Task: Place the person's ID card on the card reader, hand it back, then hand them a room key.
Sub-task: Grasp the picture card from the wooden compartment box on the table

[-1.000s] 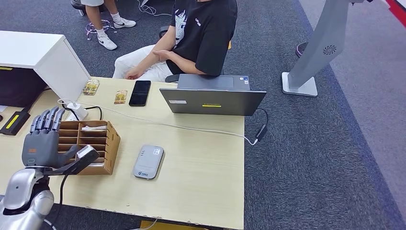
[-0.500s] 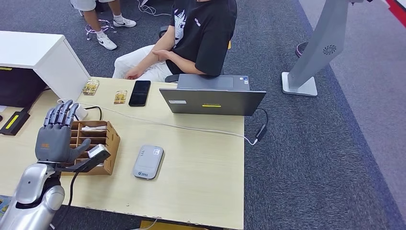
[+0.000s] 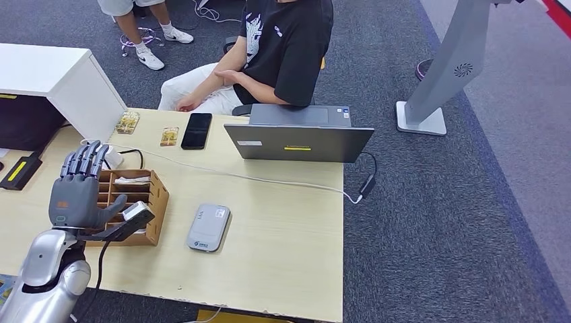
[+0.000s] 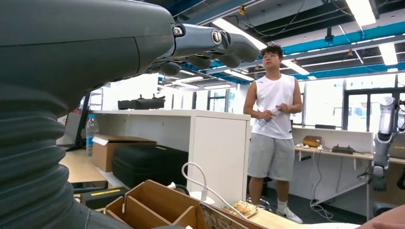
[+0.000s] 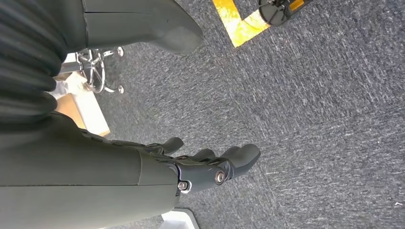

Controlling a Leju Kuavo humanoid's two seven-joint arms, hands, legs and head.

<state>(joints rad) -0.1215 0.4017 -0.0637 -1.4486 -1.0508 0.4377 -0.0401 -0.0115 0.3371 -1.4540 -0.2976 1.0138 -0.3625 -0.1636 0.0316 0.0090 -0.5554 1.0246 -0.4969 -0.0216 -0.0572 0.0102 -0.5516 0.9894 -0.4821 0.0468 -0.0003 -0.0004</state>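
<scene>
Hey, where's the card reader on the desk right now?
In the head view the card reader lies flat on the wooden desk, just right of the wooden organizer box and nearer the robot than the laptop.

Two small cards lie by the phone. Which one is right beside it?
The card just left of the phone; the other card lies farther left, by the white cabinet.

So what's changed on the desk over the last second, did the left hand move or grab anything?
The left hand rose and shifted a little toward the card reader early in that second, then held still over the wooden organizer. Its fingers are straight and apart, gripping nothing. The card reader, phone, laptop and seated person stayed put. The right hand hangs over the carpet.
</scene>
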